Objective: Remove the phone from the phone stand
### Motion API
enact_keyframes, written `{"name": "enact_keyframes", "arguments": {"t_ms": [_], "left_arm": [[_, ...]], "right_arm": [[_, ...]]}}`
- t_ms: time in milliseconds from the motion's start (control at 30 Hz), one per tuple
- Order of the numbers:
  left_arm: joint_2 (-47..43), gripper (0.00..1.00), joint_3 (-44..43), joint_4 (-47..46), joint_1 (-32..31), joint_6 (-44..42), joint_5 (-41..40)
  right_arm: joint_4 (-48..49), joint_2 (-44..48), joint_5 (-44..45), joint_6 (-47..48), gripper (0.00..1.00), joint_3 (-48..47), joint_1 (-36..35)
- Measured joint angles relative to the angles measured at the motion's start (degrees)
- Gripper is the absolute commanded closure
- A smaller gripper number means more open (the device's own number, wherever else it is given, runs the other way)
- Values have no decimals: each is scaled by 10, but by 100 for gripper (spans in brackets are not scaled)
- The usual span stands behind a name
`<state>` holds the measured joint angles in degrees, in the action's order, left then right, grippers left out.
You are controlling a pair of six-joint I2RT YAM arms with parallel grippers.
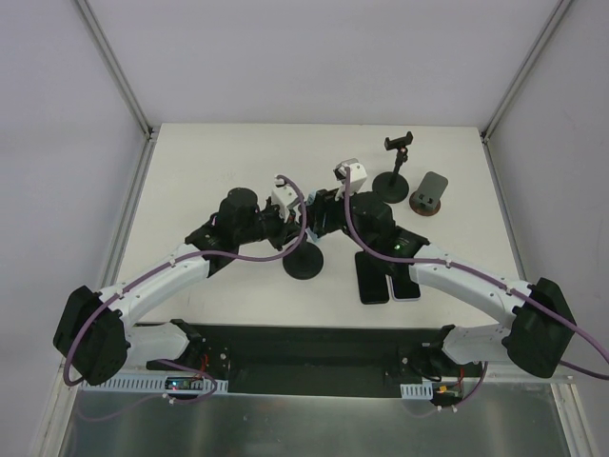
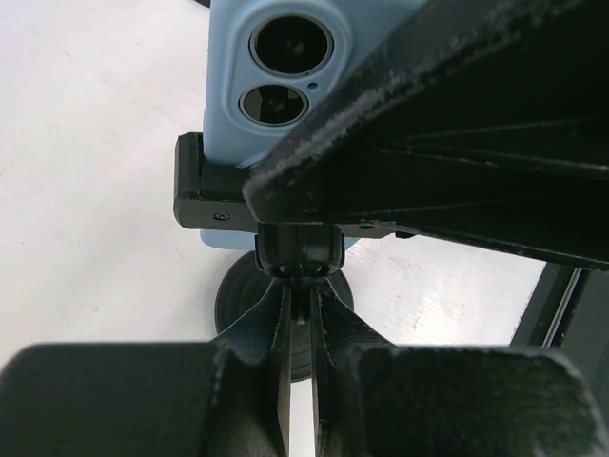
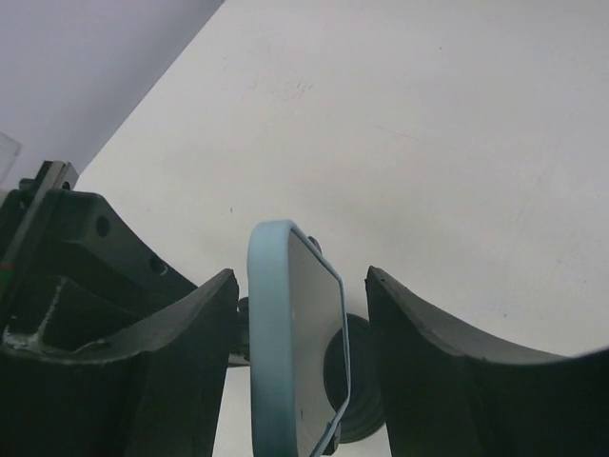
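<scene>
Right gripper (image 3: pixel 300 278) gapes around the blue-cased phone (image 3: pixel 309 343), left gripper (image 2: pixel 302 305) pinches the phone stand (image 2: pixel 300 249); if I close off-centre, the phone could slip.

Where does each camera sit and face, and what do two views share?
Top external: above, behind, looking down on the white table; both arms show.
Left wrist: faces light-blue phone in black clamp stand from behind; jaws pinch its stem.
Right wrist: sees the phone edge-on; jaws flank it.
Wrist views share the phone.
</scene>
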<state>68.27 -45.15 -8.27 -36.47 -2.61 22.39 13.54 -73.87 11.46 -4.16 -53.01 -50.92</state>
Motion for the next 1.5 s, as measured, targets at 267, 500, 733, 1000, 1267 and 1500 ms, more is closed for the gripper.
{"name": "enact_keyframes", "arguments": {"t_ms": [267,500,733,1000,1267,1500], "left_arm": [[0,100,0,0,-3,-2,0],[0,100,0,0,-3,-1,-2],[0,100,0,0,-3,0,-4],[4,100,-1,-6,-4,6,-25],[5,100,-6,13,-22,39,-84],[5,100,-26,70,-34,74,-133]], "right_arm": [[27,0,1,-2,43,0,8],[37,0,1,-3,46,17,10],[34,-1,-3,-1,66,26,9],[35,0,-4,15,99,26,7],[-10,8,16,33,99,10,-9],[-59,15,34,30,99,-4,-25]]}}
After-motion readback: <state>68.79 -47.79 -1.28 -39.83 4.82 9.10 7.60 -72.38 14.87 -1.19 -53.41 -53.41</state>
